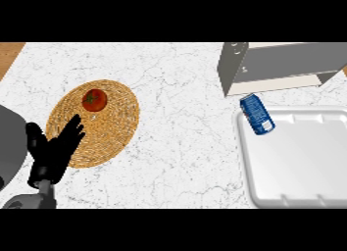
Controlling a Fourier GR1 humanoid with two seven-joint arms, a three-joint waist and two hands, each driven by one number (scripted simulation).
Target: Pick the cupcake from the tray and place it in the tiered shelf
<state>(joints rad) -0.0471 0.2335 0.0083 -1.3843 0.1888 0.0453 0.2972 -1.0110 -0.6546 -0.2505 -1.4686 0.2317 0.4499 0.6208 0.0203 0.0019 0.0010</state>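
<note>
At lower left, left hand [53, 149] rests over woven mat [115, 132] near tomato [94, 100], fingers [71, 130] straight, holding nothing; likely idle. No cupcake visible: white tray [307, 162] shows only a blue can [257, 114] across its corner, just below tiered shelf [292, 63].

A white marble counter [184, 122] with fine grey veins filled most of what I could see, and a strip of brown wood [3, 59] showed past its far left corner. On the left part of the counter lay a round woven mat [112, 131], straw-coloured, flat on the stone. A red tomato [94, 100] with a green stem end sat on the mat's far portion, well inside its edge. Well apart from these, over to the right, a blue can [257, 114] with white markings lay on its side, its length slanting slightly.
</note>
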